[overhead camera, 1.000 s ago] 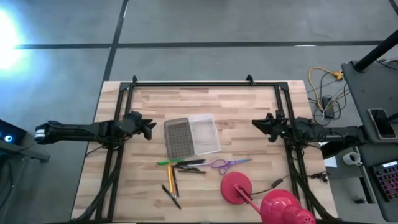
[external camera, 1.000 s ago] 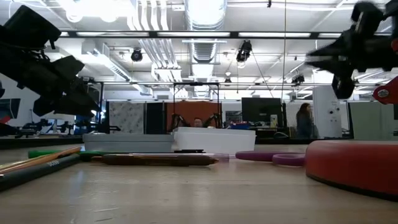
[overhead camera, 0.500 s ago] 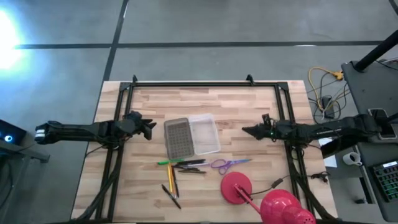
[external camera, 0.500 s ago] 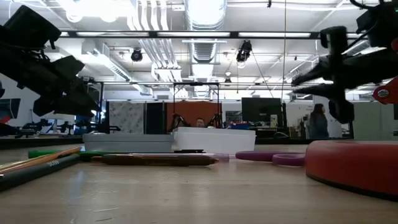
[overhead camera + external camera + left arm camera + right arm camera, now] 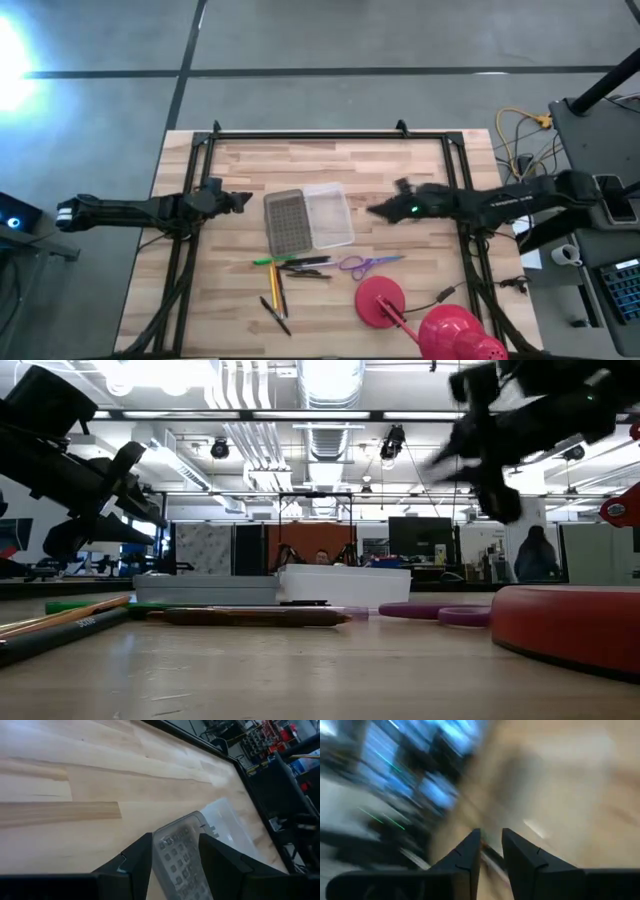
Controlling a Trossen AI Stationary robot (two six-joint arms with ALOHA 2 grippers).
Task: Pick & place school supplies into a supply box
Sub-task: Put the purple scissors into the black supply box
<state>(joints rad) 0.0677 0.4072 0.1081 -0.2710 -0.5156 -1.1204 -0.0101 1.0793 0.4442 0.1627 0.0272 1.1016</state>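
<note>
The supply box lies open on the table, with its grey grid lid (image 5: 285, 222) (image 5: 181, 862) beside the clear tray (image 5: 329, 216) (image 5: 227, 822). Nearer the table's near edge lie a green pen (image 5: 272, 261), black pens (image 5: 305, 268), purple-handled scissors (image 5: 364, 264) (image 5: 440, 612), a yellow pencil (image 5: 272, 288) and a black pen (image 5: 278, 318). My left gripper (image 5: 244, 200) (image 5: 175, 855) hovers open to the left of the lid. My right gripper (image 5: 372, 210) (image 5: 491, 845) hangs above the table to the right of the tray, its fingers a narrow gap apart, and holds nothing.
A red lamp stands by the near right corner, with its round base (image 5: 380, 300) (image 5: 570, 625) close to the scissors and its shade (image 5: 458, 337) at the edge. A black frame (image 5: 310, 134) runs along the far edge and both sides. Bare wood lies beyond the box.
My right gripper has swung fast from the right frame rail toward the table's left and now hangs close to the clear tray. My left gripper has turned a little in place. The box and supplies have not moved.
</note>
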